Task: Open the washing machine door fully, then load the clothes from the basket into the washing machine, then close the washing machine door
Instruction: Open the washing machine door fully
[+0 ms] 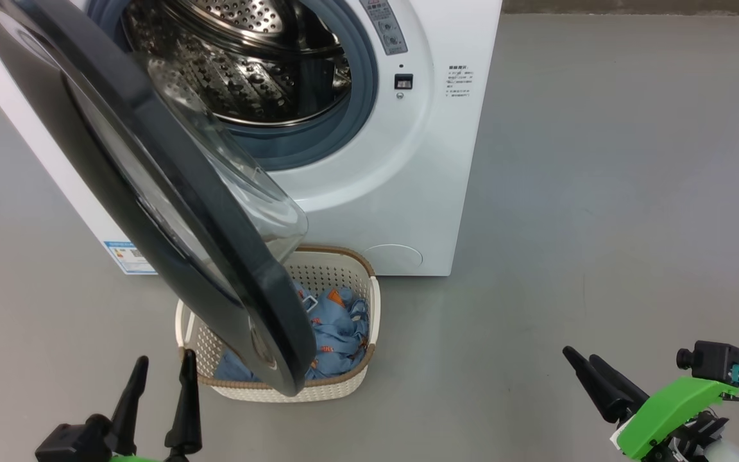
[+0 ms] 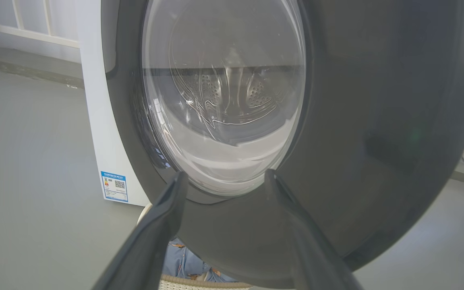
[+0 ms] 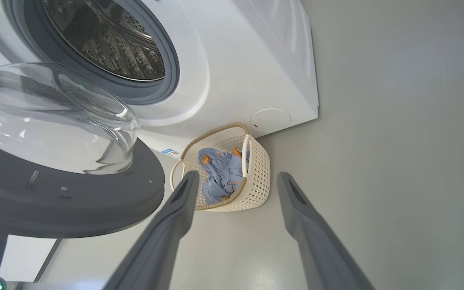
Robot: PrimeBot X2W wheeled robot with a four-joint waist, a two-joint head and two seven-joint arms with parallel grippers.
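Note:
The washing machine [image 1: 401,160] stands on the floor with its steel drum [image 1: 254,64] exposed. Its black door [image 1: 170,212] hangs partly open, swung out over the basket [image 1: 344,273]. Blue bear-print clothes [image 1: 337,333] lie in the basket, partly hidden by the door. My left gripper [image 1: 163,366] is open at the lower left, close to the door's outer face [image 2: 377,141], fingers apart and holding nothing. My right gripper [image 1: 584,358] is open at the lower right, well away from the machine. The right wrist view shows the basket [image 3: 256,177], the clothes [image 3: 222,173] and the door's glass bowl [image 3: 54,121].
Grey floor [image 1: 600,192] stretches to the right of the machine. A blue label sticker [image 1: 127,255] sits low on the machine's left side. A white railing [image 2: 22,24] runs along the far wall in the left wrist view.

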